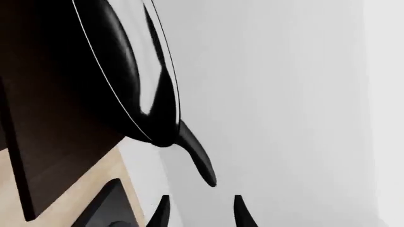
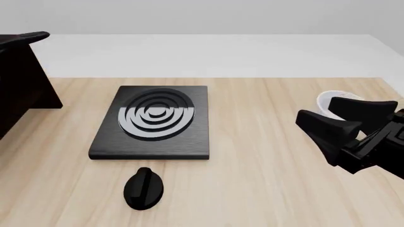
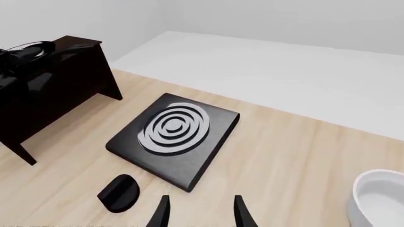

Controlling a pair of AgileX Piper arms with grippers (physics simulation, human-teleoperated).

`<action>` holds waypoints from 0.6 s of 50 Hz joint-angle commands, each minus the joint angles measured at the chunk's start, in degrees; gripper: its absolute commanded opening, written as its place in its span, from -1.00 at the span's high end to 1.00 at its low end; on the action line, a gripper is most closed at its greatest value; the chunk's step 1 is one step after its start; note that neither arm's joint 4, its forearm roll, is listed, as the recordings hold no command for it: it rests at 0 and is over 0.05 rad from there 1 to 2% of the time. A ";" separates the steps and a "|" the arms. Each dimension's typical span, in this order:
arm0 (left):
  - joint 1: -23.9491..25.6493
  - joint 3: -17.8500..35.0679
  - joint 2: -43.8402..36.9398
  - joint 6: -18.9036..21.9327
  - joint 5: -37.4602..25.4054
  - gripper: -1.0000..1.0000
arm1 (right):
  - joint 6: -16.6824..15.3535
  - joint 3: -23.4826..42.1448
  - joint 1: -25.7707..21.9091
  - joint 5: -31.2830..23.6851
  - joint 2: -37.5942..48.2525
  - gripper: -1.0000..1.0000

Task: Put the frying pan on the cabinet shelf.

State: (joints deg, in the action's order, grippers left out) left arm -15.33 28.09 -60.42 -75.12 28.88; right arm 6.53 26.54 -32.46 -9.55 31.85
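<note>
You find no legible text, label, brand, number or sign anywhere in these views. The flat black square stove plate [image 2: 151, 124] carries only concentric silver rings, a pattern and not lettering. The black oval knob [image 2: 144, 187] in front of it has a plain raised ridge, unmarked. The very dark brown wooden cabinet [image 3: 57, 90] and the light wooden table [image 2: 265, 189] show bare surfaces.

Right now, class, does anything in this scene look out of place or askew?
Nothing stands out. The frying pan sits atop the cabinet shelf, its handle jutting past the edge. The stove plate lies flat, the black knob is in front of it, and the white pot stands upright.
</note>
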 commanded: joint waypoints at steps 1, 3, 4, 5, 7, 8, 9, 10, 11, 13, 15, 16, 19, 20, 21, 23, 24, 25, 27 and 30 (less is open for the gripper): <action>5.00 0.45 14.07 8.63 -14.81 -1.00 | 0.01 -0.43 -0.28 0.38 0.14 -1.00; 6.58 -0.14 16.76 9.10 -17.47 -1.00 | -0.01 -0.53 -0.33 0.44 0.12 -1.00; 6.80 0.04 17.41 9.67 -18.42 -1.00 | 0.06 -0.33 -0.34 0.13 -0.01 -1.00; 7.04 0.46 18.20 10.76 -19.70 -1.00 | 0.07 -0.30 -0.33 -0.01 -0.14 -1.00; 7.61 1.05 19.46 12.42 -22.06 -1.00 | 0.09 -0.27 -0.32 -0.30 -0.44 -1.00; 7.34 1.65 19.49 13.60 -22.98 -1.00 | 0.10 -0.29 -0.25 -0.37 -0.58 -1.00; 7.07 2.19 19.83 14.73 -23.88 -1.00 | 0.07 -0.36 -0.17 -0.37 -0.68 -1.00; 6.81 3.48 20.27 17.18 -25.82 -1.00 | 0.08 -0.14 -0.10 -0.67 -0.79 -1.00; 6.29 4.79 19.99 19.68 -27.51 -1.00 | 0.08 0.05 -0.07 -0.87 -0.85 -1.00; 5.23 6.77 20.11 23.90 -29.41 -1.00 | -0.03 0.18 0.05 -1.03 -1.04 -1.00; 6.94 5.94 21.41 24.13 -31.20 -1.00 | -0.15 0.24 0.14 -1.21 -1.31 -1.00; 7.35 6.77 22.10 26.77 -33.16 -1.00 | -0.26 0.75 0.21 -1.93 -1.62 -1.00; 8.05 8.44 22.74 31.60 -36.56 -1.00 | -0.15 0.61 0.43 -2.07 -2.12 -1.00; 8.52 8.88 23.17 33.09 -37.80 -1.00 | -0.21 0.91 0.52 -2.55 -2.40 -1.00; 8.80 9.26 23.45 34.41 -38.80 -1.00 | -0.24 1.00 0.61 -2.73 -2.60 -1.00; 9.71 9.53 24.34 35.96 -40.44 -1.00 | -0.21 1.17 0.86 -3.11 -3.05 -1.00; 9.49 10.10 24.37 37.66 -40.93 -1.00 | -0.20 1.22 0.95 -3.24 -3.18 -1.00; 9.39 10.39 24.33 38.40 -41.17 -1.00 | -0.21 1.19 0.99 -3.28 -3.26 -1.00; 9.82 10.89 24.24 41.85 -42.23 -1.00 | -0.11 1.58 1.23 -3.88 -3.68 -1.00; 10.57 10.66 24.33 43.73 -43.15 -1.00 | -0.09 1.48 1.51 -3.96 -4.02 -1.00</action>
State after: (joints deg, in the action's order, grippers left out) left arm -6.83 36.50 -38.34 -42.12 -7.16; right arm 6.40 27.51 -31.71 -12.24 29.22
